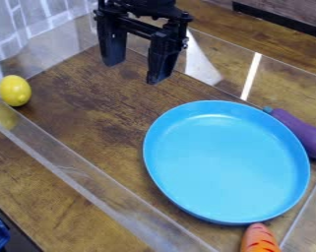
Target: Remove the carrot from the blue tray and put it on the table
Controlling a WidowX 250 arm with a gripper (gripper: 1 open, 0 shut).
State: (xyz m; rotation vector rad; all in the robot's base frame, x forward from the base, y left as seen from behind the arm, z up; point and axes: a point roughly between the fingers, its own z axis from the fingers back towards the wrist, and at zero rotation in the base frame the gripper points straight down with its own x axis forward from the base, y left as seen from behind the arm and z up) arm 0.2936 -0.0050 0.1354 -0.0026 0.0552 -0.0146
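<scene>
The blue tray [227,162] lies on the right half of the table [94,108] and holds nothing. The carrot [260,239] lies on the tabletop just past the tray's near rim, at the bottom edge of the view, partly cut off. My gripper [141,61] hangs at the back, up and left of the tray, with its two black fingers apart and nothing between them.
A purple eggplant [303,132] lies against the tray's right rim. A yellow lemon [13,91] sits at the left edge by the clear acrylic wall [68,162]. More clear walls run along the back and right.
</scene>
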